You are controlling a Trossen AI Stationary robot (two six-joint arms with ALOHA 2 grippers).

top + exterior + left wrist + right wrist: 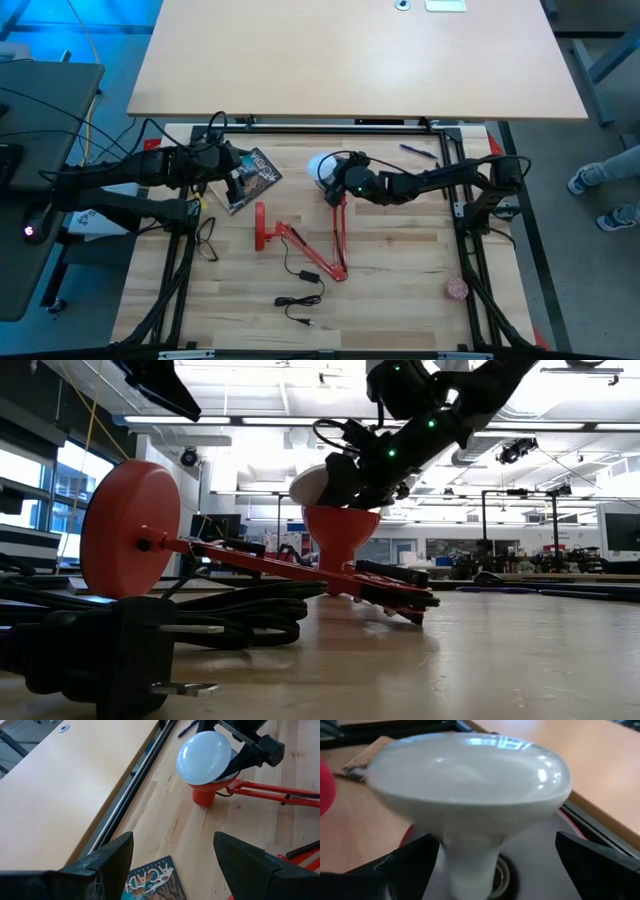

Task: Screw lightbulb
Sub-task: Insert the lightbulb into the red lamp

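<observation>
Centrally, standing neck-down in the red lamp shade [207, 790]: the lightbulb [205, 757], white dome facing up. Flanking its neck without gripping, fingers spread wide: the right gripper [490, 865]. Waiting to the left, hovering above a book [252, 178], fingers likewise parted: the left gripper [172, 857].

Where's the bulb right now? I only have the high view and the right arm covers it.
Observer: The lightbulb sits neck-down in the lamp's red shade, dome up.
Operator: Right pincer on it?
Observer: The right pincer is open, one finger on each side of the bulb's neck.
Operator: Left arm?
Observer: The left pincer is open above a magazine, apart from the lamp.
</observation>
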